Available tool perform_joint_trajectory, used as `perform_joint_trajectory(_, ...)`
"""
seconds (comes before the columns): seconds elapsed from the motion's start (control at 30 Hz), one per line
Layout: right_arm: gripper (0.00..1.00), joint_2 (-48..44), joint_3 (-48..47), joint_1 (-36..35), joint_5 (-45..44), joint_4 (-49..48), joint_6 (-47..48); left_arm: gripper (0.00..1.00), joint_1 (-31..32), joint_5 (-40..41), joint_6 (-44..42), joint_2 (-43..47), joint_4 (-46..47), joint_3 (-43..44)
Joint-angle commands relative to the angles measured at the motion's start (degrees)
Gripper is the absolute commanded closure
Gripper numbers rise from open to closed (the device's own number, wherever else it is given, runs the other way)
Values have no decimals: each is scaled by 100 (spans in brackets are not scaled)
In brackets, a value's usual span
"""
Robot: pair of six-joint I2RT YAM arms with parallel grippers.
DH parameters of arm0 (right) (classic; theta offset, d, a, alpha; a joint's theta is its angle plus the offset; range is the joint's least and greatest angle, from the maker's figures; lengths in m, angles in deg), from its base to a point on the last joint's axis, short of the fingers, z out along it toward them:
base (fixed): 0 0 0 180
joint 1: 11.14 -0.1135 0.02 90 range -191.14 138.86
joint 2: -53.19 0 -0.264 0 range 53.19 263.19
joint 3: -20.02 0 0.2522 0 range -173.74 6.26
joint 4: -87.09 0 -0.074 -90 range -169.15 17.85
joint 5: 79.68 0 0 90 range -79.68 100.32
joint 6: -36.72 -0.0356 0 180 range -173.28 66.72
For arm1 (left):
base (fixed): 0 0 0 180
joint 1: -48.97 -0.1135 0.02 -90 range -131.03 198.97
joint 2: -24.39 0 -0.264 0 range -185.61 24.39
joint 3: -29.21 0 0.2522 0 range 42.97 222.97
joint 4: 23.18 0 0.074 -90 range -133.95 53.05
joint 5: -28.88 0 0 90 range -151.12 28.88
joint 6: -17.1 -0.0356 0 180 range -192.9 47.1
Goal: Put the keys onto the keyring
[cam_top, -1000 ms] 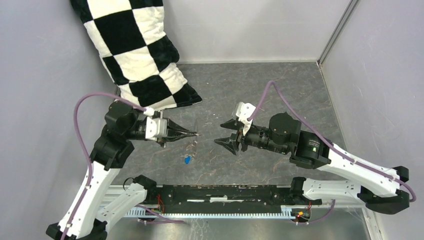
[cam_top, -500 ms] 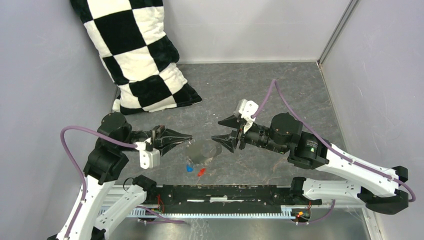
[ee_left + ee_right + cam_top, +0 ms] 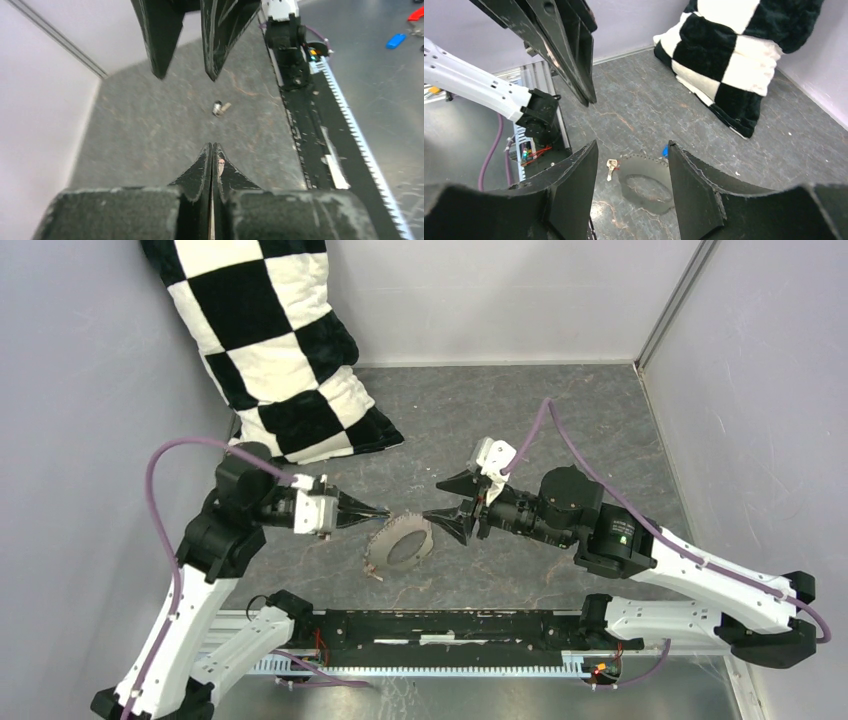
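Left tool [image 3: 386, 512], closed, near blurred keyring [image 3: 378, 545]

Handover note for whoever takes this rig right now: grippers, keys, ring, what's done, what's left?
Left gripper: shut; can't tell if it pinches anything.
Right gripper: open, empty.
Keyring: between them; can't tell if the left holds it.
A metal key shows beside it; a blue key shows behind it; red one not seen there.
Done: no key visibly threaded. Left: all keys.
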Motion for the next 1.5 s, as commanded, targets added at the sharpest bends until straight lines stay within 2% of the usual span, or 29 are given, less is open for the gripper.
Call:
perform_joint_trajectory(0.0,39,64,159,23,-703,97,-108,98,10,447,579,-335,-986,-162)
perform_joint_trajectory(0.13,34,197,848,18,-1338,258,-469,98,-19,567,795,-796,-1173,-164)
perform_joint_trajectory(0.23,32,427,1472,96,-1868,126,-1080,98,-68,604,853,-1043,-1108,-85)
perform_joint_trajectory(0.4,32,1271,2000,812,-1933,-522,-1740,98,-387,1353,1491,-1163,-286,-367)
perform_joint_trajectory(0.53,33,2306,1699,1275,-1943,-1093,-1875,71,-1146,1408,1591,-1444,-177,-442)
perform_joint_trajectory(0.57,33,2554,1551,1279,-1905,-1225,-1823,66,-1413,1338,1561,-1528,-207,-425)
perform_joint_trajectory(0.63,31,3165,1149,1284,-1639,-1351,-1705,61,-1817,1200,1441,-1688,-338,-373)
perform_joint_trajectory(0.77,30,3963,766,1444,-1070,-1628,-1436,56,-1905,1160,822,-1704,-729,-313)
perform_joint_trajectory(0.9,33,4139,1038,1912,-176,-2089,-677,54,-1909,993,585,-1817,-1100,-297)
perform_joint_trajectory(0.97,33,4070,1273,2215,741,-2265,-85,53,-1909,951,365,-1880,-1315,-271)
perform_joint_trajectory(1.13,34,4026,1349,2822,2115,-2080,811,52,-1910,852,316,-1896,-1406,-268)
perform_joint_trajectory(1.23,36,4272,1239,3032,3282,-1971,1316,51,-1908,782,329,-1926,-1406,-219)
perform_joint_trajectory(1.37,46,4744,875,3219,3850,-1671,1870,52,-1904,779,365,-1955,-1438,-166)
perform_joint_trajectory(1.47,48,4975,621,3297,4017,-1532,2097,52,-1910,769,322,-1923,-1500,-162)
